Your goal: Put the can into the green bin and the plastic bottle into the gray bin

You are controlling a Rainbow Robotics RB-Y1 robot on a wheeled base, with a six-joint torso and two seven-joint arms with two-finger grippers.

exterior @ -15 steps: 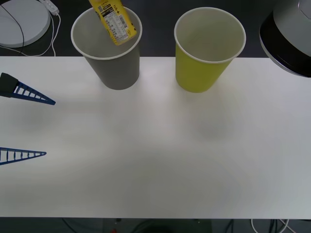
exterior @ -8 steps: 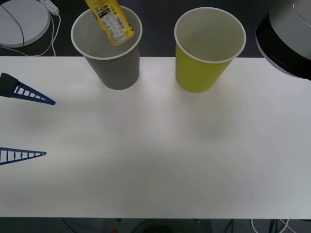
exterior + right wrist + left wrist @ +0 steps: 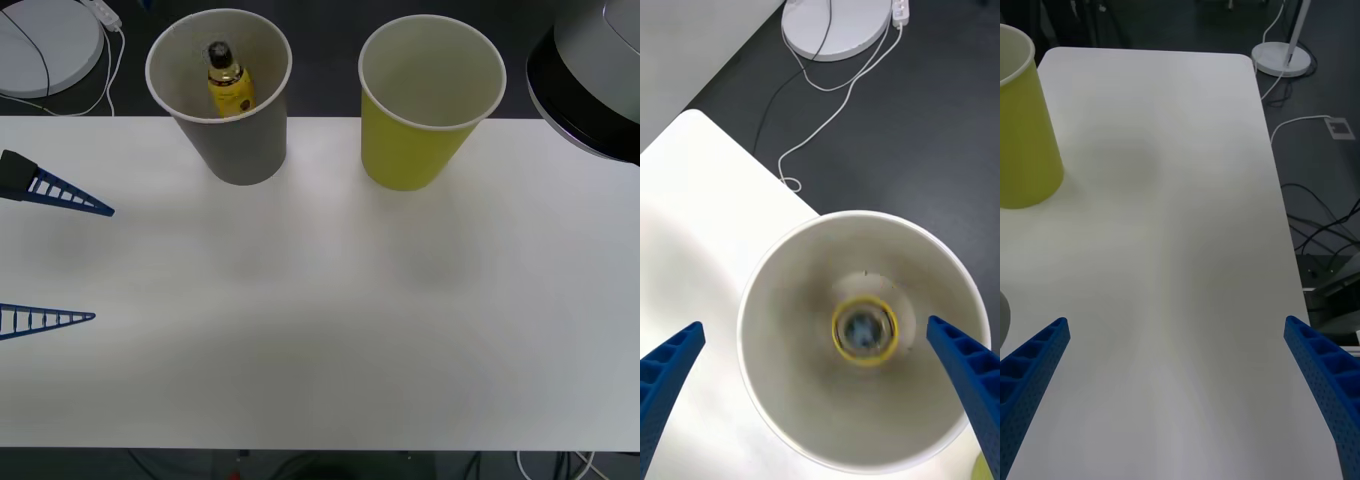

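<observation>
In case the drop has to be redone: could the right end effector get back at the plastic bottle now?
Probably yes. The right end effector, open, hangs right over the gray bin, whose mouth is uncovered; the plastic bottle stands inside, cap up. The bin's depth may make it tight.

Matt paper gray bin (image 3: 232,135), clear glossy plastic bottle (image 3: 229,88) inside

Front view: high, looking down on table (image 3: 320,330). Right wrist: directly above gray bin (image 3: 782,390), close.
</observation>
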